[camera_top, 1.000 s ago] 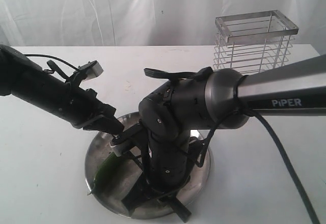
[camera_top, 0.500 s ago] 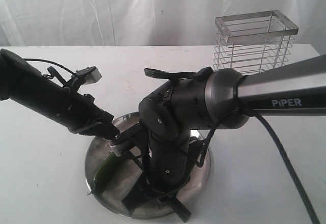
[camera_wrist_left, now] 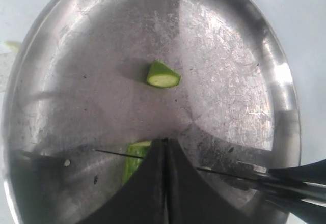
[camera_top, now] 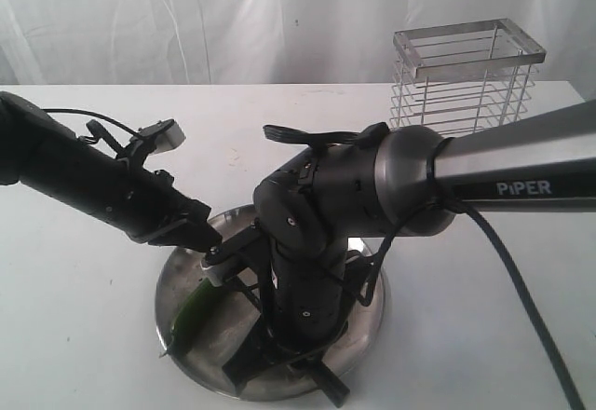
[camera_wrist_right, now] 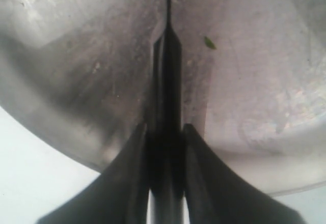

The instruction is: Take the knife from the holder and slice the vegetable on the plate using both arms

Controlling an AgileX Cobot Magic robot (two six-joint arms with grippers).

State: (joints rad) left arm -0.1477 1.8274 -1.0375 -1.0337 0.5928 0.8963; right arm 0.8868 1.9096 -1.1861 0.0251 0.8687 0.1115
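A white table is stretching out in front of a pale curtain backdrop. The wire holder is standing near the table's far right corner. The plate is sitting at the table's near edge, about midway along it.

The vegetable is lying on the plate's left part, with its stem end pointing toward the near-left rim and its cut end facing the plate's middle. A short cut piece is resting apart from it on the bare metal farther in. A tiny green scrap is sitting on the plate near the blade.

The left gripper is reaching down from the left with its fingers pressed together and nothing between them. Its tips are hanging right over the vegetable's cut end, though I cannot tell whether they are touching it.

The right gripper is pointing down onto the plate from the right arm, clamping the handle of the knife between its two fingers. The thin dark blade is running low across the plate at the vegetable's cut end, passing just beside the left fingertips.
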